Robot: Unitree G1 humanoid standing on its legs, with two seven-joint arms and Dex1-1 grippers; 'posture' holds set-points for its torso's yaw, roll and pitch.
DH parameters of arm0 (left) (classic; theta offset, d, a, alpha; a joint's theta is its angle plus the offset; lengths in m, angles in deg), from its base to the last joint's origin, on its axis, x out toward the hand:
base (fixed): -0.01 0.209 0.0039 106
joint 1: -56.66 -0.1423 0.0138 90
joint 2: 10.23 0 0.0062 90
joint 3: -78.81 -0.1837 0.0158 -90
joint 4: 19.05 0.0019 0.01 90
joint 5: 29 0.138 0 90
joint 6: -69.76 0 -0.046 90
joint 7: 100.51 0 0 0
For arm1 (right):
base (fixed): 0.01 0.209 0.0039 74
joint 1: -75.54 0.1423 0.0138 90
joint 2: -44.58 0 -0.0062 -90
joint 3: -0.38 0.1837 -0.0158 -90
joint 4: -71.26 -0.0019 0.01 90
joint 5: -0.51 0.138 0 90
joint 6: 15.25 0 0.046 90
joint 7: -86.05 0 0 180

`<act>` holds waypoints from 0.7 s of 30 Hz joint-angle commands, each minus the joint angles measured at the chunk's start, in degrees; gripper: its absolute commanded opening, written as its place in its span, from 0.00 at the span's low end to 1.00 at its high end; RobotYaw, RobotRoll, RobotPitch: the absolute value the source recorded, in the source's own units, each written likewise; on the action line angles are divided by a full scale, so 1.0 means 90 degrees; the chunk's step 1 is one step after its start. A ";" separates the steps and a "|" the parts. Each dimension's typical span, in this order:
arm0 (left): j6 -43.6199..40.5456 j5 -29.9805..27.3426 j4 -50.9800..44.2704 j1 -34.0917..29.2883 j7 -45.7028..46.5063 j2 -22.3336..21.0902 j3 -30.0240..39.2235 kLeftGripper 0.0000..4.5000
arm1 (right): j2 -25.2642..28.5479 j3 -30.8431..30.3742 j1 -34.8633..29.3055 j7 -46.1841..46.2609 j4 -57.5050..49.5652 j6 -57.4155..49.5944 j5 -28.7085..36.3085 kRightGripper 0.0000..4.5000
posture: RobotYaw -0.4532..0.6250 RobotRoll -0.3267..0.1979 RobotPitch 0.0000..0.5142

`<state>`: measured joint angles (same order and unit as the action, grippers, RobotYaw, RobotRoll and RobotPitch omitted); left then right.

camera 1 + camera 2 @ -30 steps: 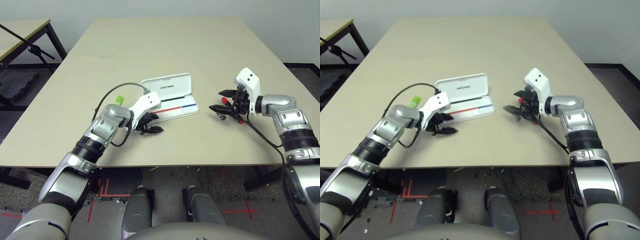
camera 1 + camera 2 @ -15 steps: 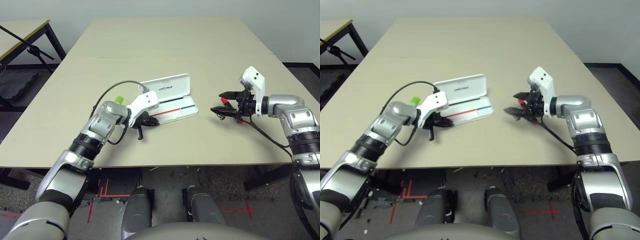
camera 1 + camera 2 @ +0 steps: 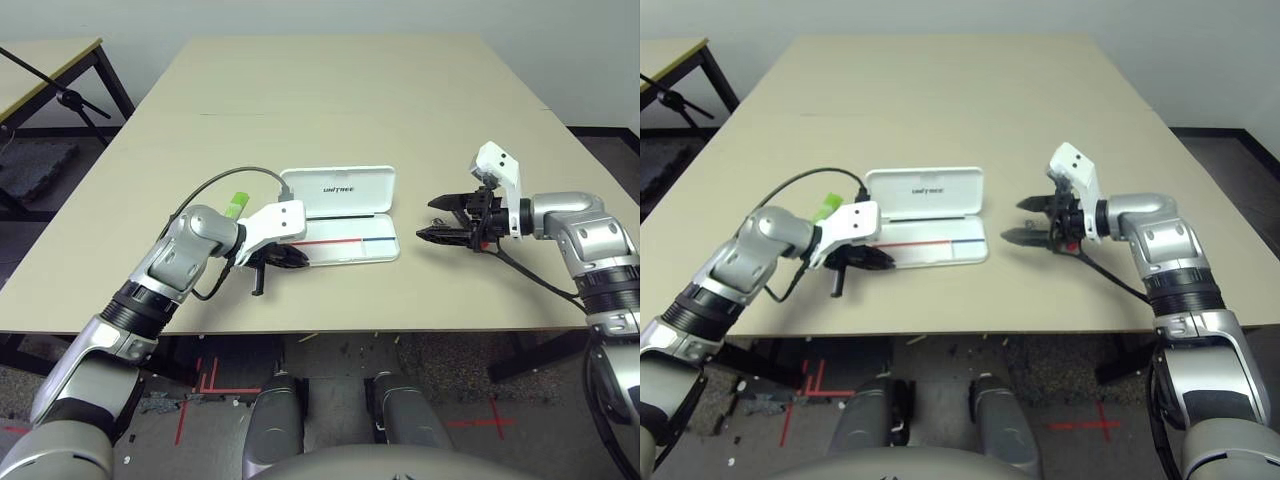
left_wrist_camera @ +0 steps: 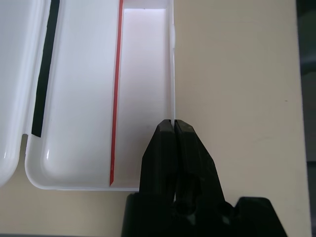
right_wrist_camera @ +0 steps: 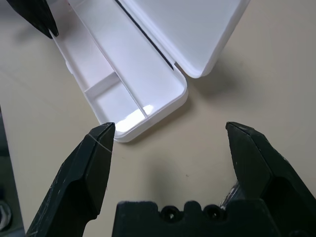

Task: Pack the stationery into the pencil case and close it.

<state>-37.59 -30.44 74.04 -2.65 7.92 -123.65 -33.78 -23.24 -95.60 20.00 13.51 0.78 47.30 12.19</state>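
The lime-green highlighter [image 3: 237,205] is partly hidden behind the left arm, a good part of it showing; the pencil case [image 4: 94,103] runs off the left wrist picture's edge, its far end cut off; the lettering on its lid [image 3: 338,187] is too small to read with certainty; the case's near-left corner sits behind the left gripper [image 3: 283,256].

Beige table [image 3: 330,110]; second table [image 3: 40,60] and black stand [image 3: 60,95] at far left.

pencil case [image 3: 340,190]: white, red-blue stripe | highlighter [image 3: 236,204]: lime-green | table [image 3: 330,90]: beige | end effectors: black
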 commanded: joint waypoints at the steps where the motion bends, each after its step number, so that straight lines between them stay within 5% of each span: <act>1: 0.0076 -0.0074 -0.0118 -0.0086 -0.0073 -0.0097 0.0114 0.01 | 0.0107 -0.0126 -0.0084 -0.0112 -0.0176 -0.0087 0.0021 1.00 | 0.38 0.62 0.08; 21: 0.0353 -0.0022 0.0274 -0.0138 -0.0045 -0.0034 0.0076 0.01 | 0.0112 -0.0238 -0.0185 -0.0060 -0.0298 -0.0087 -0.0057 1.00 | 0.38 0.62 0.07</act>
<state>-35.28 -30.97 76.07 -3.33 7.43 -123.78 -33.64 -22.44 -96.86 18.38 12.81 -1.10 46.20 11.86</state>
